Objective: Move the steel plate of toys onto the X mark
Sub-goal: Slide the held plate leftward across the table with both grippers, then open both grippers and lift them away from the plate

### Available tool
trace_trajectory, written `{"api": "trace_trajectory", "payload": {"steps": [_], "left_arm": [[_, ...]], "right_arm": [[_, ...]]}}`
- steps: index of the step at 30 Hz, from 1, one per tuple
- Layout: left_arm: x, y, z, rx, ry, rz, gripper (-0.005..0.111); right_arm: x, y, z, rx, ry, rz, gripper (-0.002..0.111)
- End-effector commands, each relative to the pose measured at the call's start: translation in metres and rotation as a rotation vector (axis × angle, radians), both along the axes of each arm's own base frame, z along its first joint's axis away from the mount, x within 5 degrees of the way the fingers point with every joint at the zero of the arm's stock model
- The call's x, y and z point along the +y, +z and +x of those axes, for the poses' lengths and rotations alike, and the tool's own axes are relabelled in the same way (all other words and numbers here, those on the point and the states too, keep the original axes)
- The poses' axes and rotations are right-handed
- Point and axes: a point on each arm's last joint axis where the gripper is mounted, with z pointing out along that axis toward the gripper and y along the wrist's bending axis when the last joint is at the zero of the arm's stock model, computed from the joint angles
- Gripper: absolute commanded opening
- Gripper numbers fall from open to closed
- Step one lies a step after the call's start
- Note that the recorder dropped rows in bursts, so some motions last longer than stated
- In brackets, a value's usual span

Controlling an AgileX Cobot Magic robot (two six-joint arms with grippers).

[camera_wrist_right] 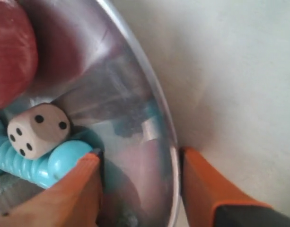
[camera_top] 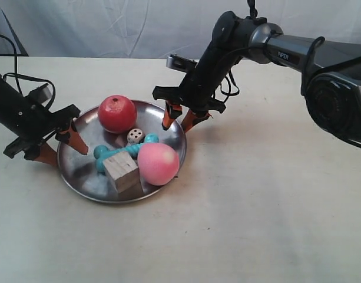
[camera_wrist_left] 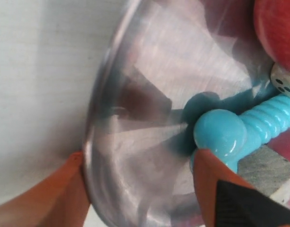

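Left of centre in the exterior frame, flat on the pale table (camera_top: 268, 212): the steel plate (camera_top: 80, 171). Carries a red ball (camera_top: 116, 113) at its upper edge, a pink ball (camera_top: 158, 163) at lower right, a wooden cube (camera_top: 121, 171) near the bottom, a teal bone (camera_top: 102, 154) across the middle and a white die (camera_top: 135, 136) just above the bone.

Flanked on two sides. At the plate's left edge, the left gripper (camera_top: 61, 147), released and spread, straddling the rim with one orange prong outside over the table and the other inside over the dish. At the upper right edge, the right gripper (camera_top: 176, 125), likewise spread, astride the rim there. Clamped on nothing, either of them.

Only from the exterior: the whole plate, all five toys, both arms at once.

Only from the left wrist: the outer finger (camera_wrist_left: 55, 198) touching the rim, the inner finger (camera_wrist_left: 205, 184) well apart from that rim, beside the bone's round end, with a corner of the cube behind.

Only from the right wrist: the outside finger (camera_wrist_right: 201, 184) just beside the rim, the inside finger (camera_wrist_right: 64, 194) at the bone's other end, the die's black pips in plain sight.
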Motion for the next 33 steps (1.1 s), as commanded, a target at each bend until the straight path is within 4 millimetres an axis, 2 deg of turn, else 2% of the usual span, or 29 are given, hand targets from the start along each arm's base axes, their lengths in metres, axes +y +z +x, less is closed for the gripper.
{"api": "trace_trajectory", "payload": {"steps": [1,9,15,21,22,24,26,28,29,33], "left_arm": [[-0.003,0.002,0.002,-0.022,0.004,-0.015,0.058],[0.002,0.001,0.000,-0.009,-0.023,0.003,0.058],[0.030,0.000,-0.004,0.041,0.021,0.032,0.058],[0.051,0.021,-0.003,-0.028,0.101,0.028,0.057],[0.053,0.026,-0.003,-0.054,0.097,0.034,0.055],[0.056,0.038,-0.004,-0.109,0.065,0.044,0.044],[0.058,0.054,-0.007,-0.187,0.015,0.060,0.024],[0.058,0.075,-0.009,-0.280,-0.014,0.082,0.004],[0.058,0.087,-0.011,-0.333,-0.024,0.094,0.001],[0.054,0.144,-0.026,-0.573,-0.026,0.129,0.000]], "right_arm": [[-0.003,0.011,0.002,-0.027,0.000,-0.010,0.049],[-0.015,0.007,0.004,-0.045,0.006,-0.099,0.049],[-0.036,0.011,0.010,-0.052,-0.043,-0.138,0.049],[-0.055,0.032,0.014,-0.097,-0.075,-0.150,0.047],[-0.058,0.039,0.015,-0.113,-0.078,-0.159,0.042],[-0.062,0.054,0.014,-0.155,-0.068,-0.165,0.021],[-0.065,0.076,0.012,-0.215,-0.043,-0.172,-0.001],[-0.067,0.104,0.006,-0.282,-0.029,-0.174,0.000],[-0.068,0.121,0.002,-0.319,-0.026,-0.170,0.000],[-0.064,0.186,-0.020,-0.456,-0.014,-0.126,0.000]]}}
